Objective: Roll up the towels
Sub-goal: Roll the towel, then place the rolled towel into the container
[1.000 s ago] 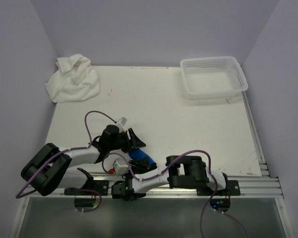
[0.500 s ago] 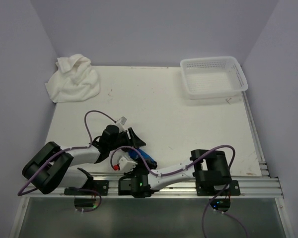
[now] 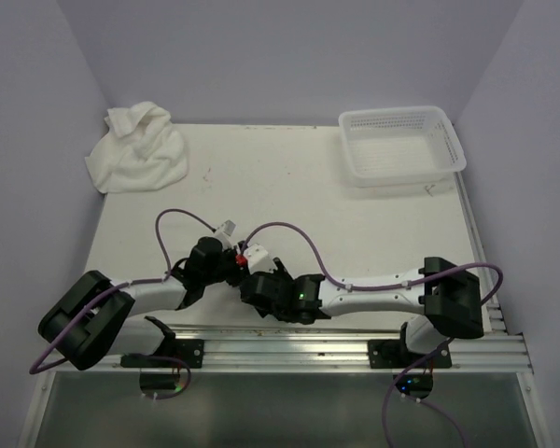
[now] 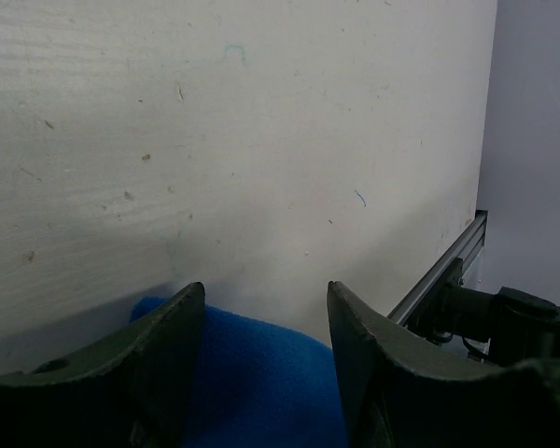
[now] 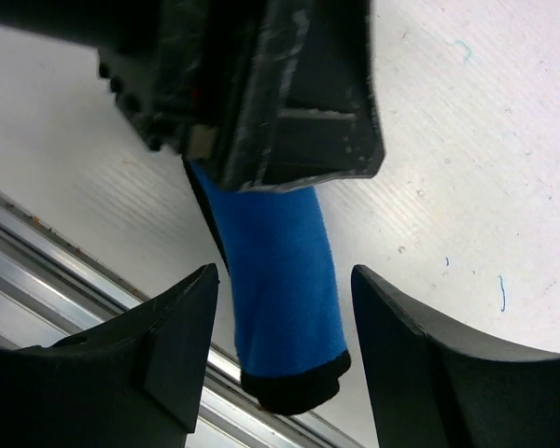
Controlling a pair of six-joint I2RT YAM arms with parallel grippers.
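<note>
Swung out to the right since a second ago, the right arm point(image 3: 383, 280) now lies stretched leftward along the near edge of the table point(image 3: 308, 215). Its wrist sits over the spot where blue cloth showed from above, and in the top view that cloth is now hidden under the two wrists.

Nearest, just beyond the aluminium rail point(image 5: 37, 261), lies the blue towel point(image 5: 285, 336), rolled into a short tube whose free end comes close to the rail. The right gripper point(image 5: 285, 271) straddles this roll with its fingers spread. A sliver of table shows on each side of the cloth, so it grips nothing.

The other end of the roll runs in under the left gripper point(image 4: 265, 289). From the left wrist, the blue cloth fills the gap between the two dark fingers and meets both inner faces — held in a fairly wide clasp.

Further out the tabletop is scuffed and marked. At the far left corner the white towel point(image 3: 135, 149) sits in a loose, crumpled heap against the wall, well apart from both arms. At the far right stands the white perforated basket point(image 3: 401, 145).
</note>
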